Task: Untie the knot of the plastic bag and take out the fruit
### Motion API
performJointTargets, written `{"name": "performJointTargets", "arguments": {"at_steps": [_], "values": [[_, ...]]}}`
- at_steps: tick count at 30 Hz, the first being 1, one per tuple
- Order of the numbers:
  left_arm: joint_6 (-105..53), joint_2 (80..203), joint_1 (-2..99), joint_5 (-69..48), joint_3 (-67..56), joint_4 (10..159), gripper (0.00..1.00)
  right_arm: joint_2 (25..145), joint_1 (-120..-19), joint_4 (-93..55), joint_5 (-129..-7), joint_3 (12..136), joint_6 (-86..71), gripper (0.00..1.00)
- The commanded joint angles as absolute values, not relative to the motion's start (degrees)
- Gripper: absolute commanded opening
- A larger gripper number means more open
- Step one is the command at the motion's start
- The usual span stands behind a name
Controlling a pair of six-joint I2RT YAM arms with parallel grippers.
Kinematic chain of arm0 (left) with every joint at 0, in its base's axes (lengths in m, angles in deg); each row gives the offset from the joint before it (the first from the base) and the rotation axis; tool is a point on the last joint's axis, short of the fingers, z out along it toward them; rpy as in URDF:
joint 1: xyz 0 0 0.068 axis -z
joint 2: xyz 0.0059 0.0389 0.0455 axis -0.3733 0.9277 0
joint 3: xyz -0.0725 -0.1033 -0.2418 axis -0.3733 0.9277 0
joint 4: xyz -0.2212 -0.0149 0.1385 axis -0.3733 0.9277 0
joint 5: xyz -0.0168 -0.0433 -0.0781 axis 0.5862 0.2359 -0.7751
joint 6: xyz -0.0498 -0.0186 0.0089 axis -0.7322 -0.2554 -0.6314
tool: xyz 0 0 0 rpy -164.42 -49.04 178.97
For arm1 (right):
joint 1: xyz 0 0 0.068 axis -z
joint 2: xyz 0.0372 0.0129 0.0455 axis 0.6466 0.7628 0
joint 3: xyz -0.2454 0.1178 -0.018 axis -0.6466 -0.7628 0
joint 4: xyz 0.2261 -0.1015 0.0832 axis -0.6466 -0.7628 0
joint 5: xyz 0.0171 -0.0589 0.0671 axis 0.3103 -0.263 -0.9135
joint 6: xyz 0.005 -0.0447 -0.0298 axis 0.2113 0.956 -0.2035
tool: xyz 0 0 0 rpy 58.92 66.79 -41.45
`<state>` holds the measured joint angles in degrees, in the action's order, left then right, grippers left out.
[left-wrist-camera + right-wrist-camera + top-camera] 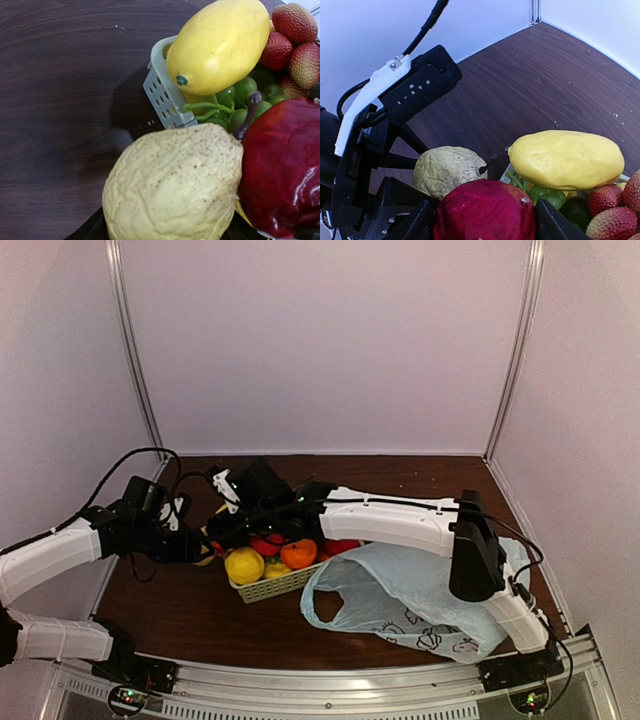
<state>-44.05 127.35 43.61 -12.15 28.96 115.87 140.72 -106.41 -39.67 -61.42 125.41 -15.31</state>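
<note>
From above, both arms crowd over a pale basket (pixel 285 585) on the dark wooden table (pixel 180 610). The left arm (pixel 60 550) comes in from the side and the right arm (pixel 400 520) stretches across. The plastic bag (pixel 420 590) lies slack just right of the basket, partly under the right arm, with one handle loop gaping. A round yellow piece (pixel 244 565) and an orange one (pixel 298 553) show in the basket.

From the left wrist, the left claw (pixel 167 227) is clenched on a lumpy pale fruit (pixel 175 185); only dark finger edges show at the bottom. A dark red apple (pixel 285 170) crowds its right side. Behind, a smooth yellow fruit (pixel 220 45) rests over the basket's corner, above green grapes (pixel 240 100) and beside red lychees (pixel 295 40).

From the right wrist, the right claw (pixel 487 225) has its black fingers against both sides of the apple, clasping it. The lumpy pale fruit sits just left of it, seemingly touching.
</note>
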Motion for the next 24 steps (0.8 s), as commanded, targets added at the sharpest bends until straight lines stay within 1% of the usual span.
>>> {"name": "performJointTargets", "arguments": {"at_steps": [1,7,12,24], "values": [[-44.7,126.1,43.5,-11.9,29.3,114.0,0.55,141.9,-106.9,-39.9,-62.3,126.5,-15.2,0.61],[-45.8,125.6,43.5,-9.0,29.4,116.0,0.55,140.0,-107.0,-38.1,-60.9,126.3,-13.8,0.57],[-46.3,124.8,43.0,-8.0,29.7,117.4,0.55,137.4,-106.9,-34.8,-58.6,124.2,-10.5,0.56],[-49.2,122.0,40.8,-8.7,29.6,119.4,0.56,135.2,-108.1,-29.1,-54.3,120.2,9.2,0.56]]}}
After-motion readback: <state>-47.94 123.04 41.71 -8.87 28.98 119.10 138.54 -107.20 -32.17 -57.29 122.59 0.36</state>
